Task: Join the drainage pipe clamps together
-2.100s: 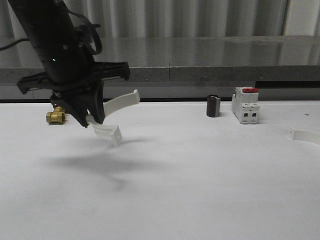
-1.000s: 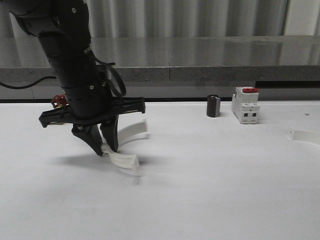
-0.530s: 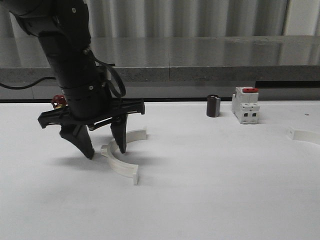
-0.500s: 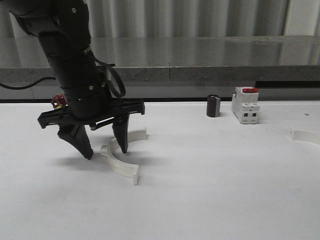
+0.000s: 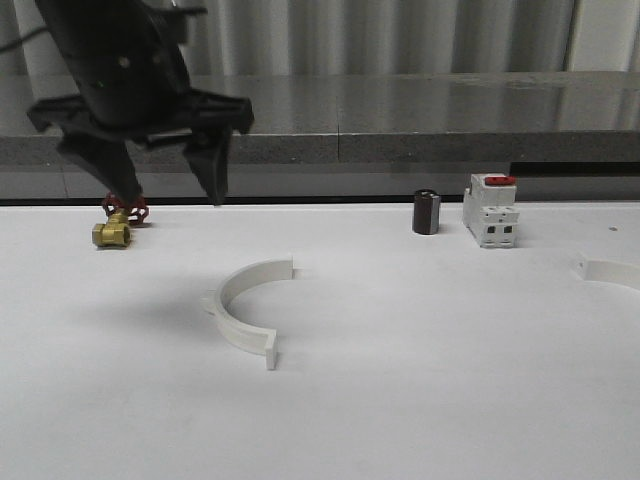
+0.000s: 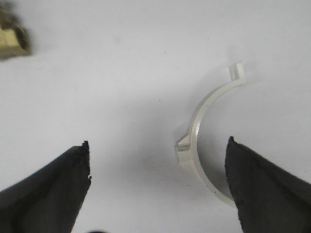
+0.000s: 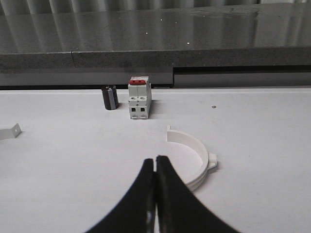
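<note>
One white drainage pipe clamp half [image 5: 243, 298] lies flat on the white table, left of centre, its open side facing right. My left gripper [image 5: 172, 198] hangs open well above it and holds nothing. In the left wrist view the same half [image 6: 201, 116] lies on the table just inside the right finger, with the left gripper [image 6: 158, 141] spread wide above it. The second clamp half [image 5: 608, 270] lies at the table's right edge. It rests just right of my right gripper [image 7: 155, 158], which is shut on nothing; there the second half [image 7: 200, 148] shows its outer nub.
A white switch with a red top [image 5: 491, 210] and a small black cylinder [image 5: 427, 212] stand at the back right. A brass valve [image 5: 112, 233] sits at the back left. A grey ledge [image 5: 400, 145] runs behind the table.
My left gripper carried the clamp half down to the table, opened and let it go, then rose clear of it. The half now lies still on the table.
</note>
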`<state>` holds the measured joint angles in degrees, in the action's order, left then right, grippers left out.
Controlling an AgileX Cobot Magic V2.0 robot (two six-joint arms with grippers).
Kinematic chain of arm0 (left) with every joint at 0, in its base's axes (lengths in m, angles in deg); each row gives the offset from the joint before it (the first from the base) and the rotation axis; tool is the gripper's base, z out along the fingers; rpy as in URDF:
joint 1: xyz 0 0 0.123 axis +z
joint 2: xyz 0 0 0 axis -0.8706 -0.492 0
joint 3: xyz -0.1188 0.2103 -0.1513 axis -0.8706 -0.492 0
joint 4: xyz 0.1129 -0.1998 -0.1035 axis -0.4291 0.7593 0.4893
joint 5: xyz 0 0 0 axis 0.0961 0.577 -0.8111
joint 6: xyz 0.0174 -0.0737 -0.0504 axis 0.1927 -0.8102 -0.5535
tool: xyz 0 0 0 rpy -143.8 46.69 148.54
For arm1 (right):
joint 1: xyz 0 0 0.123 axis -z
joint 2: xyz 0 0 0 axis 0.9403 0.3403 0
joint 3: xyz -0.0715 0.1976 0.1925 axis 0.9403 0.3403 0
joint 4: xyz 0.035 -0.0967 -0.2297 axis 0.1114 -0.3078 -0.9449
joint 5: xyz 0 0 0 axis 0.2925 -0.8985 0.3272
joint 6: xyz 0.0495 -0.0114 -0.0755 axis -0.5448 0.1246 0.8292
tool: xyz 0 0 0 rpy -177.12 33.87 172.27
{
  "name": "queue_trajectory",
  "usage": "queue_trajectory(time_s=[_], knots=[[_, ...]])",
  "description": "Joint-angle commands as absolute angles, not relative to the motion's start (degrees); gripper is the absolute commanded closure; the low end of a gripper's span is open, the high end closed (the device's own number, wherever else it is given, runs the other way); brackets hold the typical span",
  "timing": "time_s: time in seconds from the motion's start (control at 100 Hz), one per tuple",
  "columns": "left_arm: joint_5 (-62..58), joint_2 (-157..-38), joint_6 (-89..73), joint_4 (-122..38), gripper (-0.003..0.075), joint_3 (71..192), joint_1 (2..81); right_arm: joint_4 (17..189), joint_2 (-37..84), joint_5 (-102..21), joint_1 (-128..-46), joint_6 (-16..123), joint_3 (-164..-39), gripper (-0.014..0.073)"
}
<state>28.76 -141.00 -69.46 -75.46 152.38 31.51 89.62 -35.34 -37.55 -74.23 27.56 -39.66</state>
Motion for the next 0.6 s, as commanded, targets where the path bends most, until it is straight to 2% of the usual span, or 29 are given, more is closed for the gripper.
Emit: queue_trajectory(time_s=[0.0,0.36,0.59], knots=[[25.8,-133.1,-67.5,-77.3,0.0164,151.6,33.3,89.4,-36.4,-32.7,-73.9,27.9,-40.5,0.0711],[16.9,-108.4,-62.3,-76.9,0.0164,132.6,45.7,89.4,-36.4,-32.7,-73.9,27.9,-40.5,0.0711],[12.9,-91.3,-62.0,-76.6,0.0164,117.7,47.2,89.4,-36.4,-32.7,-73.9,27.9,-40.5,0.0711]])
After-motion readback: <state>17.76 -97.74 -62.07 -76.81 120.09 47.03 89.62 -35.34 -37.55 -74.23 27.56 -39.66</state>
